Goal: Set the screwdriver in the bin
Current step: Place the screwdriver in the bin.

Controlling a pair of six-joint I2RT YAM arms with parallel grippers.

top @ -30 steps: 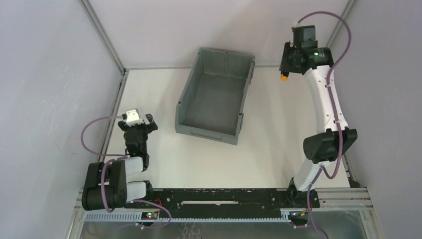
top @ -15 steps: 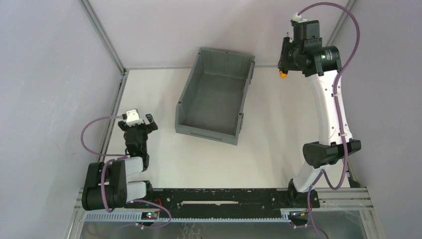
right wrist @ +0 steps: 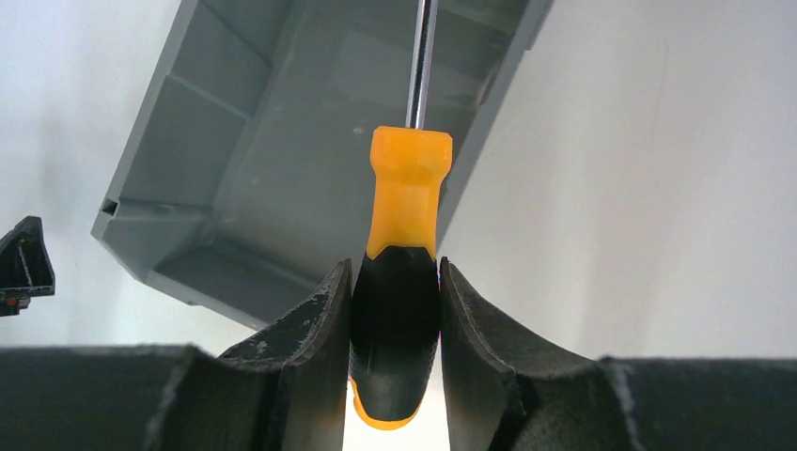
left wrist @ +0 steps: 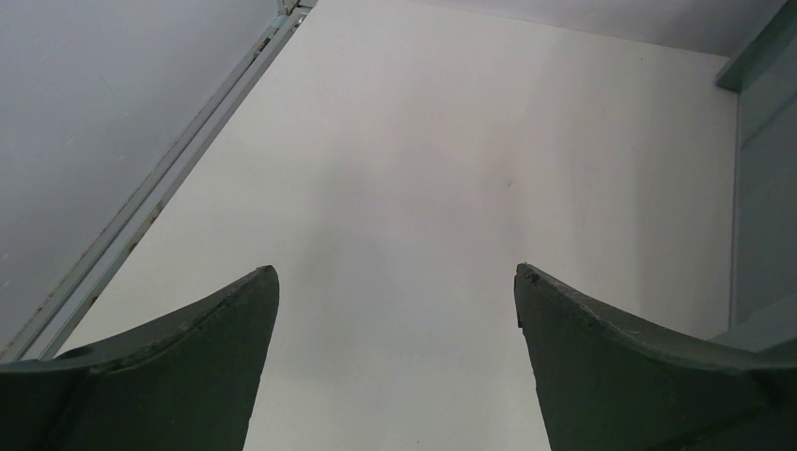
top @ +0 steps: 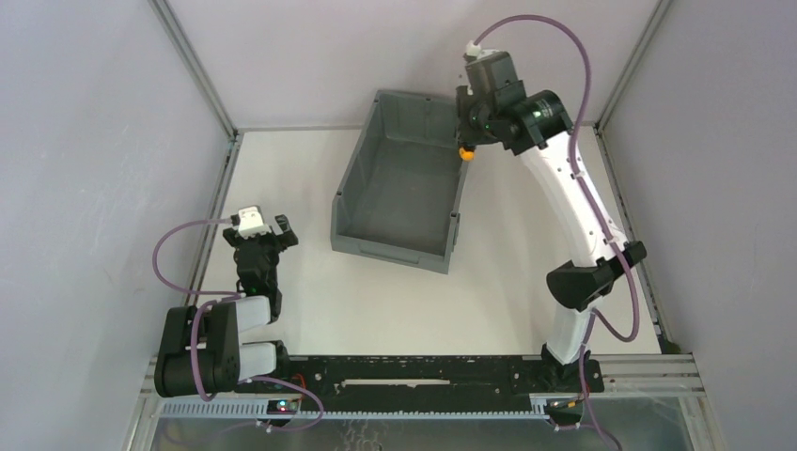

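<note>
Screwdriver (right wrist: pixel 406 202), its black-and-orange handle pinched between the right gripper's (right wrist: pixel 395 282) fingers, hangs over the far right rim of the grey bin (top: pixel 395 202), shaft pointing across the cavity. A clean drop calls for carrying it over the bin floor and lowering before letting go, so it cannot bounce out. Left gripper (left wrist: pixel 395 274) rests spread wide, holding nothing, above the table (left wrist: pixel 423 141).

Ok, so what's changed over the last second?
The right gripper, shut on the screwdriver, swung left from the table's far right side to over the bin's far right corner. The left gripper stayed open and parked; the bin did not move.
</note>
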